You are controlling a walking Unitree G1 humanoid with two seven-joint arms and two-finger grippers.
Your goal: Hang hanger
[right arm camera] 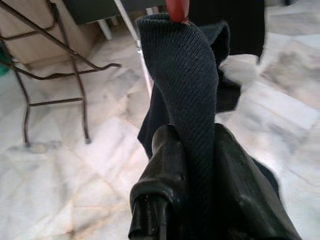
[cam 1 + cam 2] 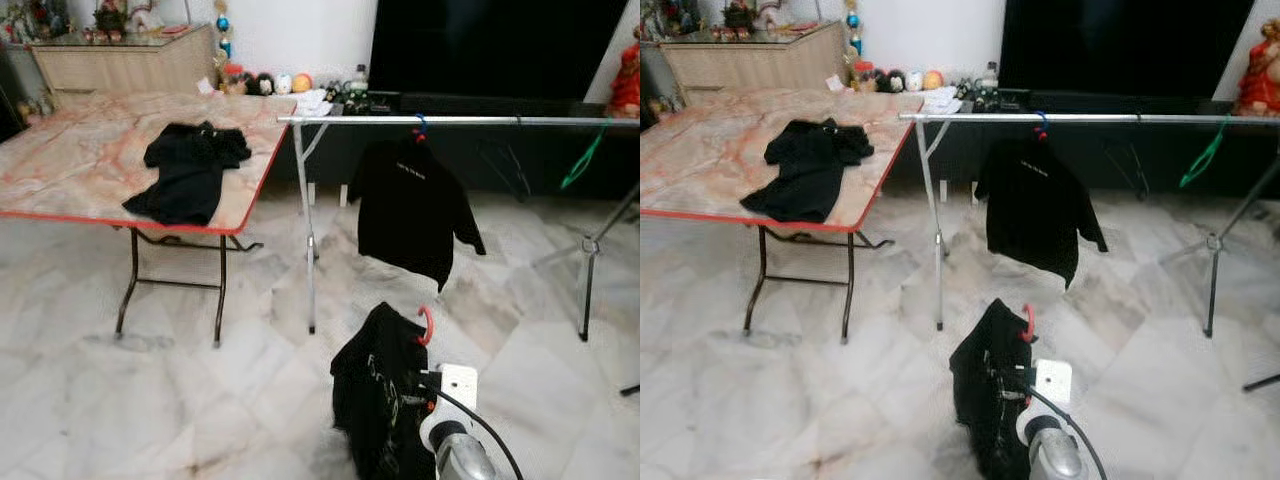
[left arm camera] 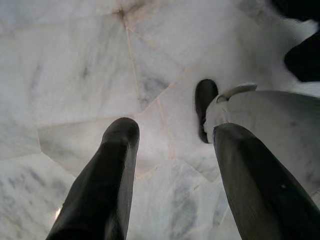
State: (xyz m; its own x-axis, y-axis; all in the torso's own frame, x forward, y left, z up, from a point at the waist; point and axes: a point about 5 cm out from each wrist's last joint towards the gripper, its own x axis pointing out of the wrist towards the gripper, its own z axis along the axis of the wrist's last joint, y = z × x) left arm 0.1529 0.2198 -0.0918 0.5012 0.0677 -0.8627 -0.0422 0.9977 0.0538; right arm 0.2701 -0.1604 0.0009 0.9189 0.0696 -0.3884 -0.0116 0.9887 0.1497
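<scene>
1. Here, the robot's right gripper [image 1: 192,165] pinches the collar of a black shirt [image 2: 375,400], its two fingers pressed on the knit fabric low in front of the robot's body.
2. The red hanger hook [image 2: 427,325] rises from the shirt's collar just above the grip, so the hanger travels inside the garment and well below the rail.
3. The left gripper [image 3: 172,175] hangs idle at the robot's side, fingers spread over the marble floor [image 2: 150,400].
4. Ahead, the drying rack's silver rail [image 2: 450,121] runs level, with another black garment [image 2: 410,205] on a blue hanger already on it and a green hanger [image 2: 582,160] further right.
5. To do the step well, the arm likely needs to lift until the red hook clears the rail, then lower it over a bare stretch between those two.
6. Keeping the pinch firm near the collar should stop the hook from swinging.
7. Farther left, a third black shirt [image 2: 188,170] lies on the folding table [image 2: 60,160].
</scene>
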